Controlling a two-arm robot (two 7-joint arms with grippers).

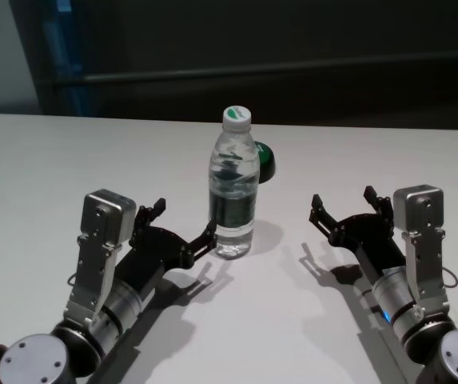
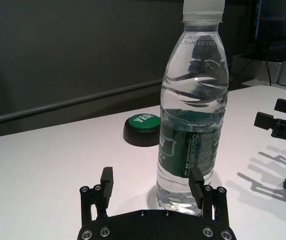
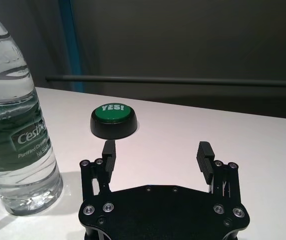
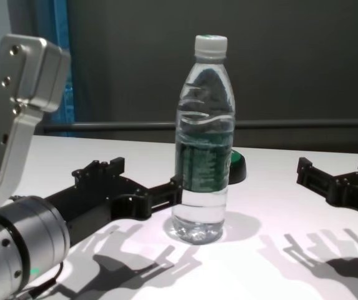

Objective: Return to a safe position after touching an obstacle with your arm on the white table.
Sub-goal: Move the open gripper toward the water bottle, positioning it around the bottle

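The clear water bottle [image 1: 234,192] with a white cap and dark green label stands upright mid-table on the white table [image 1: 53,160]. My left gripper [image 1: 185,219] is open and empty, low over the table just left of the bottle. Its inner fingertip [image 4: 176,185] lies at the bottle's lower side; whether it touches I cannot tell. In the left wrist view the bottle [image 2: 192,115] rises right behind that finger [image 2: 196,181]. My right gripper [image 1: 342,198] is open and empty, well right of the bottle. The bottle [image 3: 13,140] also shows in the right wrist view.
A low round green button [image 1: 264,158] on a black base sits just behind the bottle, to its right, and ahead of the right gripper [image 3: 157,148]. A dark wall and rail run behind the table's far edge.
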